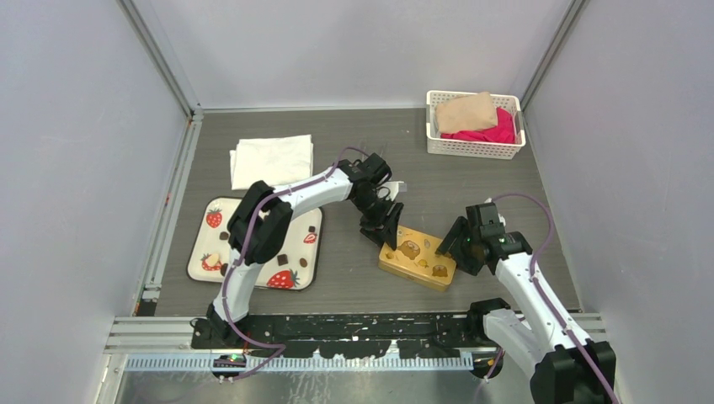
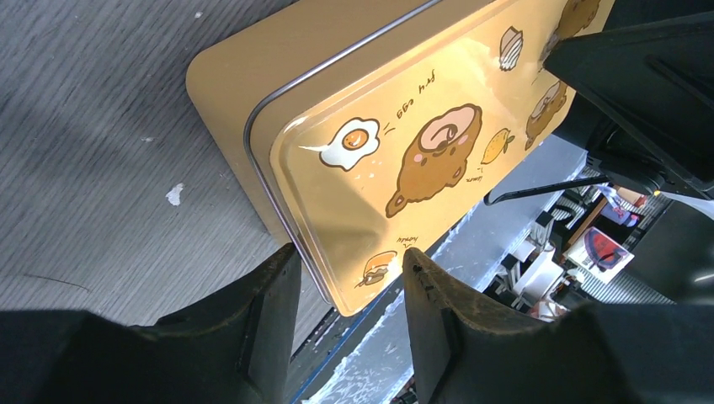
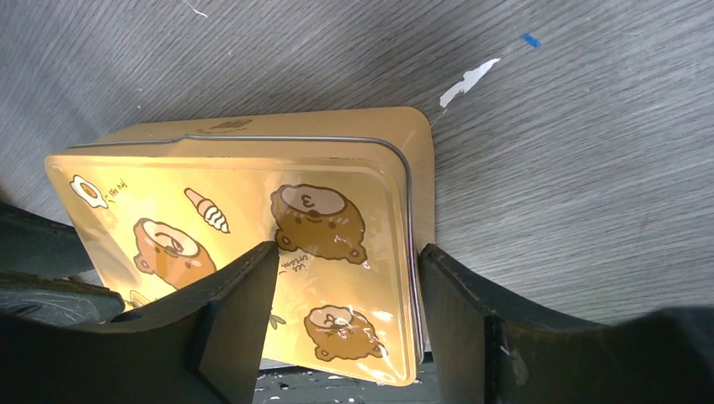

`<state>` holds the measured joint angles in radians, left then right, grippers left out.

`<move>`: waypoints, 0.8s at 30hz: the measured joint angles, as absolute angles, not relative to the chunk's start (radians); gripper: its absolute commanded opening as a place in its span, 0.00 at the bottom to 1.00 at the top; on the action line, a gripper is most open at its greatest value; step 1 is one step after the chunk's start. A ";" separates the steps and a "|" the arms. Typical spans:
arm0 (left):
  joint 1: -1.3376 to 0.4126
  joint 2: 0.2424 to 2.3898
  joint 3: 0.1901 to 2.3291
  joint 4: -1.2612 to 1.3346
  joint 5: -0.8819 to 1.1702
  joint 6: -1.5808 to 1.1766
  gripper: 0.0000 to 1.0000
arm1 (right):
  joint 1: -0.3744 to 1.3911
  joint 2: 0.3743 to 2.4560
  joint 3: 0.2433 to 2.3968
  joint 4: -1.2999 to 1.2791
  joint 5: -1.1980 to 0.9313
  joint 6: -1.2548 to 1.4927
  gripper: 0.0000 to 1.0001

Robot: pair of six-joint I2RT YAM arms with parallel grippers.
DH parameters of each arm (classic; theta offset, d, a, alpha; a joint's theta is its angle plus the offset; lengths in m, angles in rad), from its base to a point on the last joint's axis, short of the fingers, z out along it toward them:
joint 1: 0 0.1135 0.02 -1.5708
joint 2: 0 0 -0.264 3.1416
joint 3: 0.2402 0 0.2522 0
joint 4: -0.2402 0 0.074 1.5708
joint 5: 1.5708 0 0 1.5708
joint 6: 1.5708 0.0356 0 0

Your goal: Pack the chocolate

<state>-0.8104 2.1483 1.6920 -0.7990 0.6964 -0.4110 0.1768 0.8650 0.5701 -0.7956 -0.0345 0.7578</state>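
Your left hand (image 2: 347, 252) and right hand (image 3: 347, 250) stand at opposite ends of the closed golden tin (image 1: 417, 257), jaws apart; the chocolate (image 1: 284, 259) lies on the tray (image 1: 206, 240).

My overhead feed is evenly lit and sharp, with only soft shadows on the table (image 1: 354, 252). On the left wrist feed, the golden lid (image 2: 404, 151) glares pale from centre toward 1 o'clock. The fingers (image 2: 253, 337) at 6 o'clock are dark and soft-edged. The right wrist feed shows sheen toward 6 o'clock.
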 measured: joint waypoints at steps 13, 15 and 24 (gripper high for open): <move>-0.830 2.151 1.695 -0.800 0.721 -0.392 0.48 | 0.183 0.863 0.675 -0.830 0.051 0.757 0.81; -0.832 2.153 1.696 -0.800 0.725 -0.389 0.48 | 0.183 0.864 0.680 -0.828 0.057 0.757 0.81; -0.833 2.164 1.699 -0.801 0.731 -0.384 0.48 | 0.183 0.864 0.691 -0.831 0.062 0.756 0.69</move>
